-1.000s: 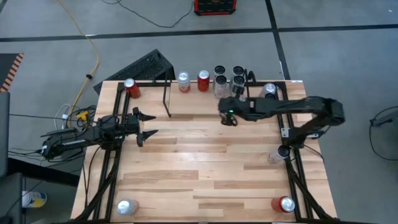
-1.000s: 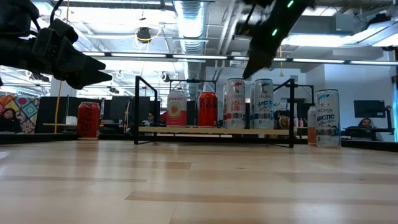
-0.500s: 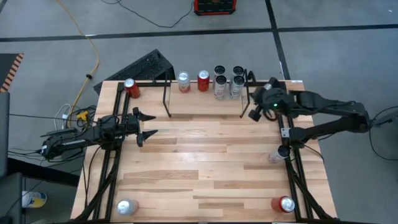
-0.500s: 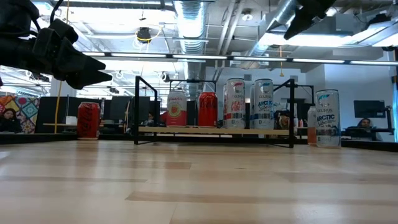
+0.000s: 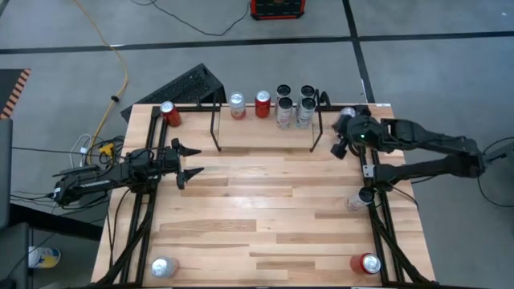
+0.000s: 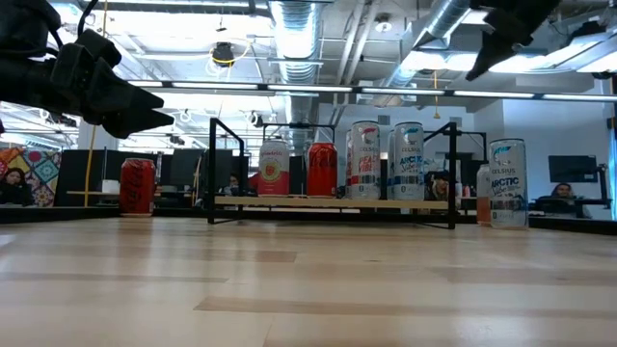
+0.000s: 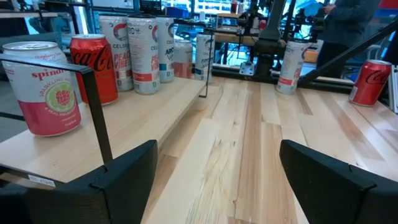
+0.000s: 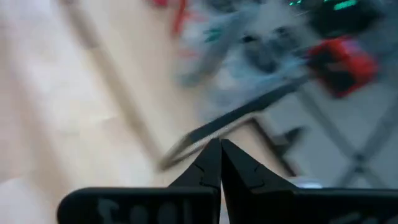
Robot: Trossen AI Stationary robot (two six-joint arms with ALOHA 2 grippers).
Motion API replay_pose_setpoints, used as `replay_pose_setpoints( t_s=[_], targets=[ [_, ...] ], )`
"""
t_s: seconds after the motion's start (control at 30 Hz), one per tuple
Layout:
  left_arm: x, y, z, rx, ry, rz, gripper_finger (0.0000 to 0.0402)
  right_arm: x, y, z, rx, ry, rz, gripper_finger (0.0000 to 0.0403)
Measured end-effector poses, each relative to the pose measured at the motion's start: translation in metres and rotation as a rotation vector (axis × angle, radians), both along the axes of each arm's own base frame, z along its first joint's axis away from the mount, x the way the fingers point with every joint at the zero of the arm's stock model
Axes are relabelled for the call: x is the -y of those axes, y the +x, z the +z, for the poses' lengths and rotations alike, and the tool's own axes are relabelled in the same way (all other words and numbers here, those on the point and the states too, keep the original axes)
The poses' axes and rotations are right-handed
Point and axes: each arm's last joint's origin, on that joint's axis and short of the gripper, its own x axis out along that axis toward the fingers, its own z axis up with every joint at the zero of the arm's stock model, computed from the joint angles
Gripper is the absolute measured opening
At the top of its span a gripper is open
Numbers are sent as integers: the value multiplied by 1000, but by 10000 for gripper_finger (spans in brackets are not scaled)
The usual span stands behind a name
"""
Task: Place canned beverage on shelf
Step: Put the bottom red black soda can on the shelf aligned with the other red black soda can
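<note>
Grey concrete floor (image 5: 450, 88) surrounds the pale wood table (image 5: 265, 209). At its far edge the shelf (image 5: 269, 128) carries cans (image 5: 284, 108). Left gripper (image 5: 191, 161) waits, fingers apart; right gripper (image 5: 339, 143), pinched together, empty, hovers beside the shelf.

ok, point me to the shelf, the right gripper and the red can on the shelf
shelf (image 6: 328, 203), low view, front edge of the wood board
right gripper (image 5: 338, 149), high view, tips of its shut fingers
red can (image 6: 322, 170), low view, middle of its side
</note>
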Motion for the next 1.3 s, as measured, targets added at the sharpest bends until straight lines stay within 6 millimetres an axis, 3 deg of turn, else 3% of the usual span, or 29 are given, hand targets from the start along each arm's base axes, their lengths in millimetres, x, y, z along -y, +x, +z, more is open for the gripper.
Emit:
replay_pose_setpoints(
  t_s=[0.1,0.3,0.43,0.67,0.8,0.93,1.13,1.3],
  targets=[
    [0,0,0,0,0,0,323,-11,-2,-5,69,172,149,28],
    [0,0,0,0,0,0,323,-50,10,3,249,548,490,24],
    [0,0,0,-1,0,0,323,-83,13,-1,186,793,586,23],
    [0,0,0,0,0,0,323,-136,26,-5,32,1051,479,21],
    [0,0,0,0,0,0,323,-165,39,9,-72,1034,471,21],
    [0,0,0,0,0,0,323,-186,46,19,-274,988,327,21],
    [0,0,0,0,0,0,323,-210,45,20,-550,972,9,28],
    [0,0,0,0,0,0,323,-228,44,9,-632,959,-103,43]
  ],
)
